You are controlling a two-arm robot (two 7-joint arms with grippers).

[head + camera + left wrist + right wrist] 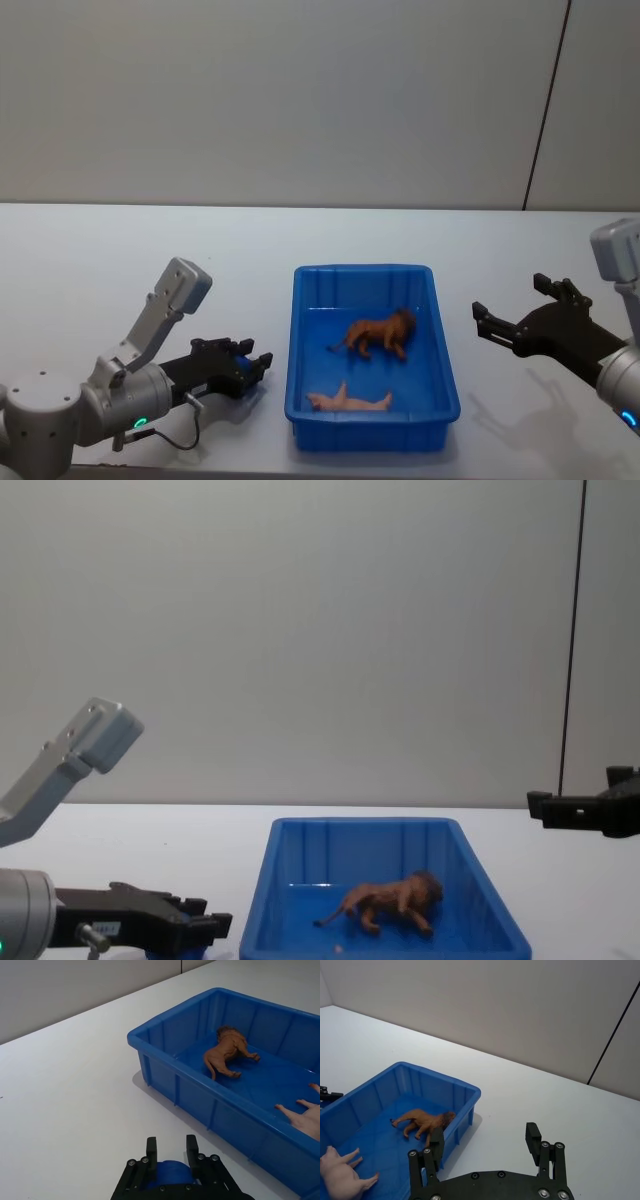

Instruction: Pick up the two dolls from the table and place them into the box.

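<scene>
Left claw [172, 1152] is pinching the rounded blue plastic figure [170, 1174], seemingly light, rigid, across its body; right claw [485, 1147] is hanging wide open, empty.

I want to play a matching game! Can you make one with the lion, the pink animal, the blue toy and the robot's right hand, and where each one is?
Things:
1. lion
2. pink animal
3. blue toy
4. right hand

Places or states:
A. open, holding nothing
B. lying on its side in the near half of the box
C. gripped in the left hand
D. lying on its side in the far half of the box

Pairs: 1-D, 2-B, 3-C, 4-A
</scene>
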